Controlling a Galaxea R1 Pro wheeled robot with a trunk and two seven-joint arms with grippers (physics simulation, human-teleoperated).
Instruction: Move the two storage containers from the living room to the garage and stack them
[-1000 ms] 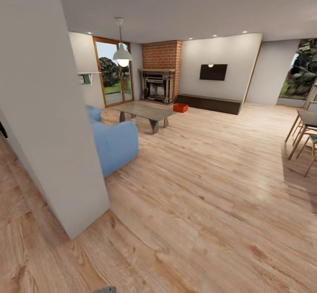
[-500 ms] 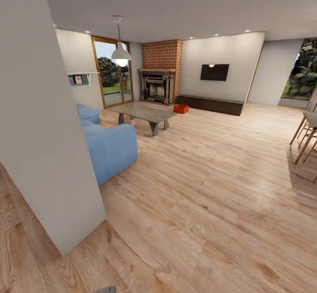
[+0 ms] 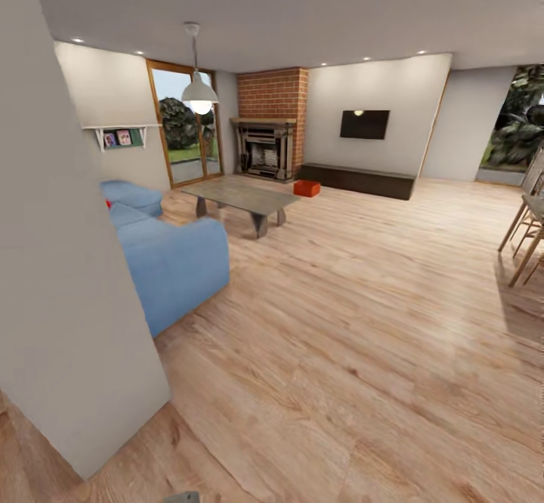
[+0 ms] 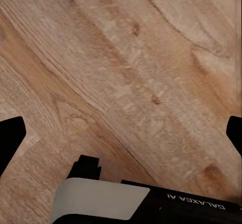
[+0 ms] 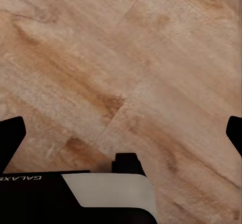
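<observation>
Orange-red shallow storage bin (image 3: 307, 188) beside red-brick fireplace (image 3: 266, 144), beyond grey low table (image 3: 240, 197) and blue sofa (image 3: 168, 259); both claws spread wide over wood planks (image 3: 363, 322).

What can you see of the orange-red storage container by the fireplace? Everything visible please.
In the head view the storage container is a small orange-red boxy shape far across the room, sitting on the light wood-plank floor. It lies just in front of the brick fireplace, near the left end of the low dark bench and beyond the coffee table. It looks upright and level. Too distant to tell whether it is one bin or two, or to see ribbing or contents. Nothing is seen touching it except the floor.
</observation>
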